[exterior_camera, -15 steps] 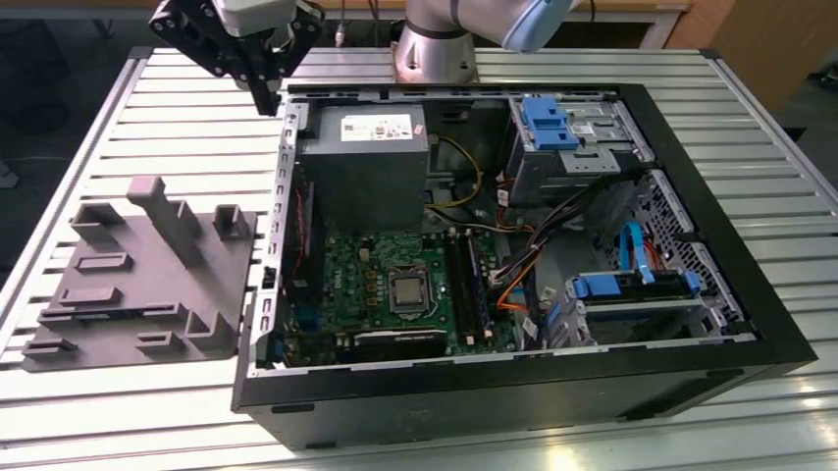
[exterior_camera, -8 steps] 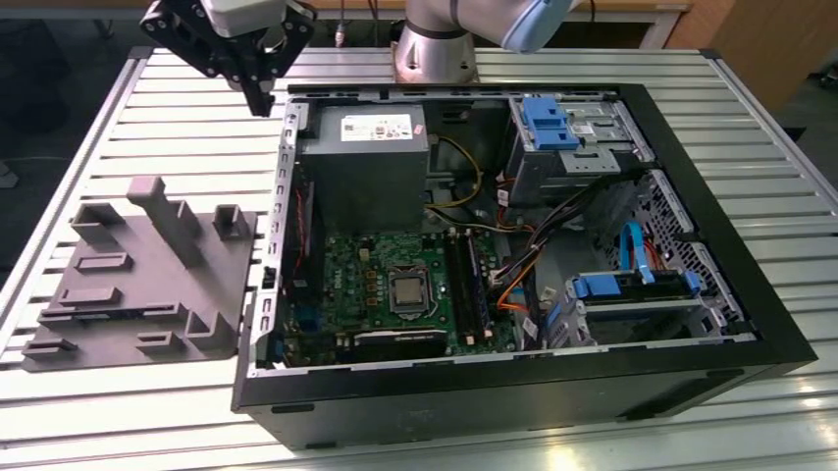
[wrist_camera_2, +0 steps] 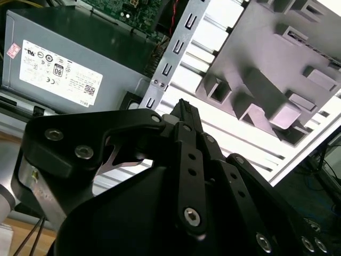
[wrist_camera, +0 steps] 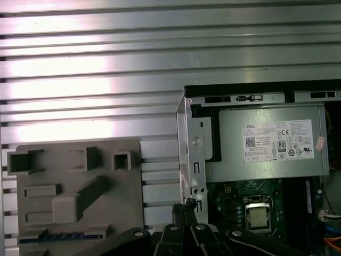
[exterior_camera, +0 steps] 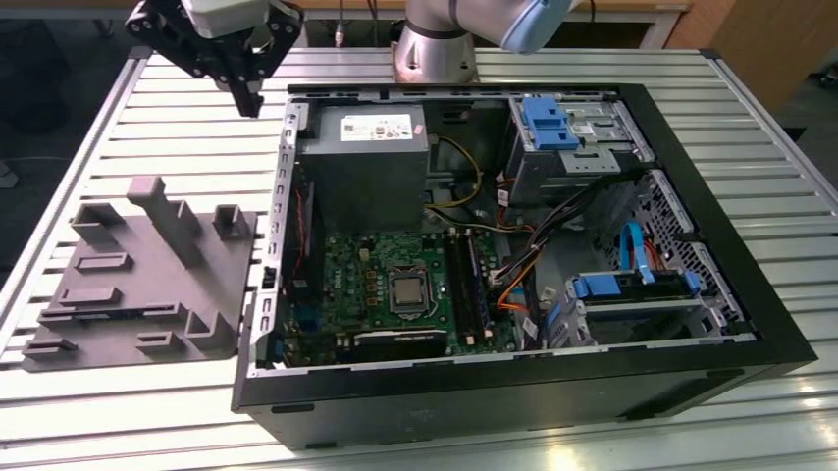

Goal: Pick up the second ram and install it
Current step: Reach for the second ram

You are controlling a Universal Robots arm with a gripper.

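Above the counter (exterior_camera: 157, 128), just outside the open computer case (exterior_camera: 524, 392), the gripper (exterior_camera: 247, 103) hung pointing downward, closed on nothing; the second ram (wrist_camera: 61, 235) lay in the grey tray (exterior_camera: 157, 280)

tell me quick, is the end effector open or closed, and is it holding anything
End effector: closed, holding nothing.
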